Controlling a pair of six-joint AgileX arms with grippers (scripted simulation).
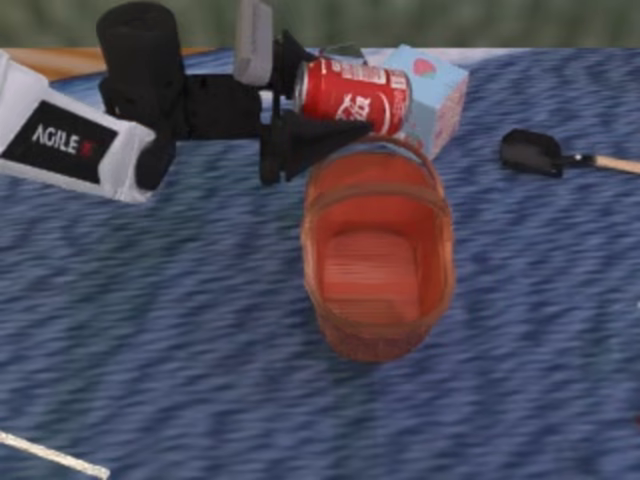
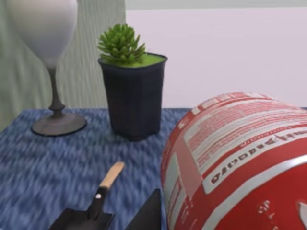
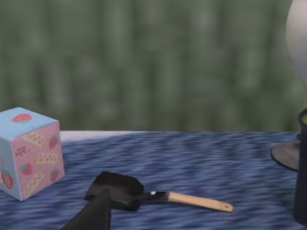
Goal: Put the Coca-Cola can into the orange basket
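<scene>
One arm, the left, is reaching sideways, its gripper pinching the glossy cylindrical can just beyond the woven oval basket.

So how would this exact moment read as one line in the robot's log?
left gripper: shut on Coca-Cola can | can: lifted, by orange basket far rim | basket: empty | right arm: out of top view

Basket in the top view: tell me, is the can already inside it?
No. The can is held in the left gripper above the basket's far rim.
</scene>
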